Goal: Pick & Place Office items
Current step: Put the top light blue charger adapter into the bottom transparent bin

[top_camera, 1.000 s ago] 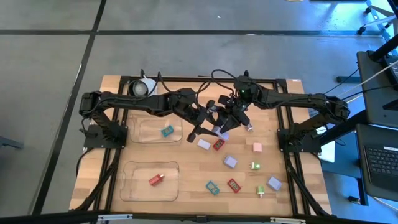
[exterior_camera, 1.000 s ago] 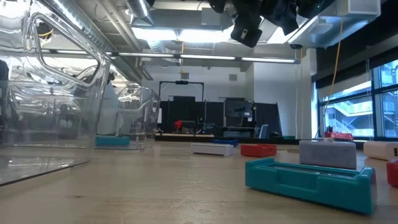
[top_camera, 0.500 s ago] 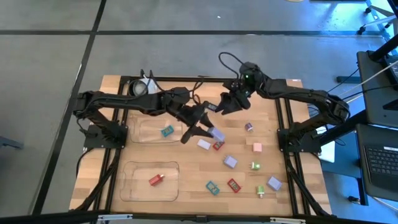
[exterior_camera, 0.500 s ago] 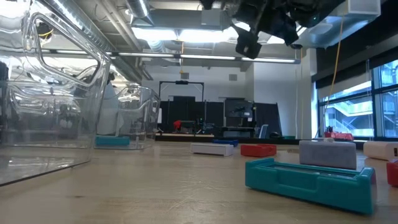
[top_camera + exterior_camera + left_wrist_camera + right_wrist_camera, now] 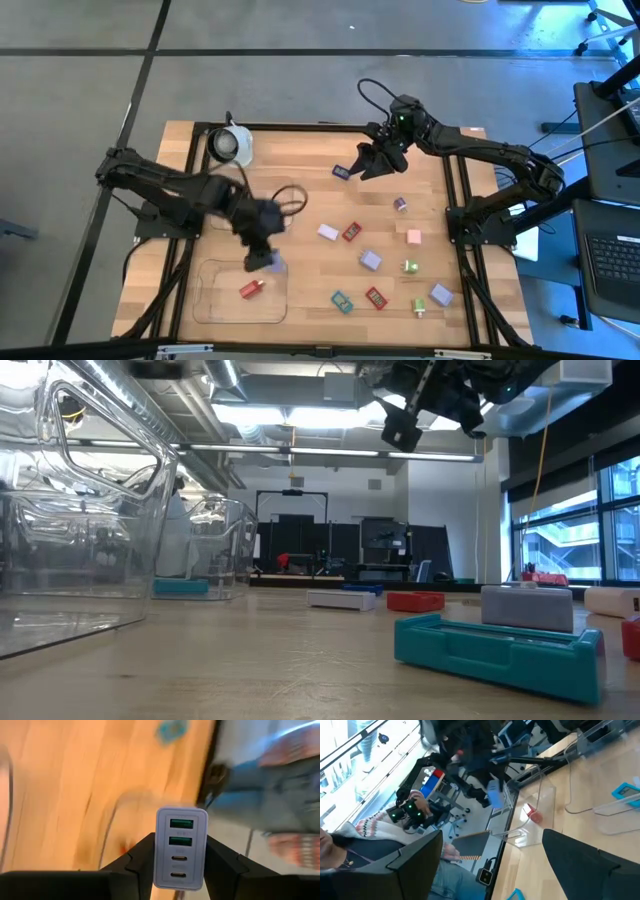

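Note:
My left gripper (image 5: 264, 258) is shut on a lavender charger block (image 5: 180, 847) with several ports, held over the far right corner of the near-left clear tray (image 5: 215, 300). A red piece (image 5: 252, 289) lies in that tray. My right gripper (image 5: 365, 165) is open and empty, raised over the table's far middle; it also shows at the top of the low view (image 5: 405, 425). The other pieces lie flat on the wood at the right: white (image 5: 327, 232), red (image 5: 351, 232), lavender (image 5: 370, 260), pink (image 5: 413, 237), teal (image 5: 343, 301). My left gripper pinches the charger block's two long sides (image 5: 161, 862) between its two fingers, with the port face turned toward the wrist camera. The block is lifted clear of the table and the tray.
A second clear tray (image 5: 228, 200) lies at the far left, partly under my left arm. A white round cup (image 5: 232, 143) stands at the far left corner. More pieces lie at the near right (image 5: 441, 294). A person's patterned sleeve (image 5: 365, 830) shows beyond the table.
My left gripper has swung fast from the table's middle toward the near left edge, carrying the lavender charger block to above the near-left tray. My right gripper has drawn back from the middle toward the far edge and has stayed open.

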Robot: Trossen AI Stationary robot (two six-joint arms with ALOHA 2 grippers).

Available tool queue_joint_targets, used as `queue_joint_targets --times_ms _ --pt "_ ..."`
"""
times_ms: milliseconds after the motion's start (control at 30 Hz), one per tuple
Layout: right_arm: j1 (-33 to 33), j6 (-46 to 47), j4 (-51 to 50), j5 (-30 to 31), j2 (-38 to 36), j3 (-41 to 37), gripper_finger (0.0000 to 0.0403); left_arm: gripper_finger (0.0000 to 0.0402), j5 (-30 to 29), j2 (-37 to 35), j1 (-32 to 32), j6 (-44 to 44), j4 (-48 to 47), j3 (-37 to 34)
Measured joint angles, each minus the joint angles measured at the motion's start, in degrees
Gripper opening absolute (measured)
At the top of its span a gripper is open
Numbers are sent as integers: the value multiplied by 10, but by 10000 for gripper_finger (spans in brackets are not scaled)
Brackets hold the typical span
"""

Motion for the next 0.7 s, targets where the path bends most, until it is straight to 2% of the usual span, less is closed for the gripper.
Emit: queue_joint_targets --times_ms 100,233,300,400,700 --pt "0 -2 -4 0 -1 0 345 131 -17 7 -53 -84 -32 -10" --pt "0 -21 -21 0 -1 0 345 131 -25 13 -111 -184 -32 -41" --pt "0 -32 -30 0 -1 0 345 131 -46 16 -136 -228 -36 -62" --pt "0 -43 -34 0 -1 0 345 131 -61 16 -159 -303 -32 -92" --pt "0 -43 -35 3 -1 0 345 131 -43 16 -198 -456 -19 -161"
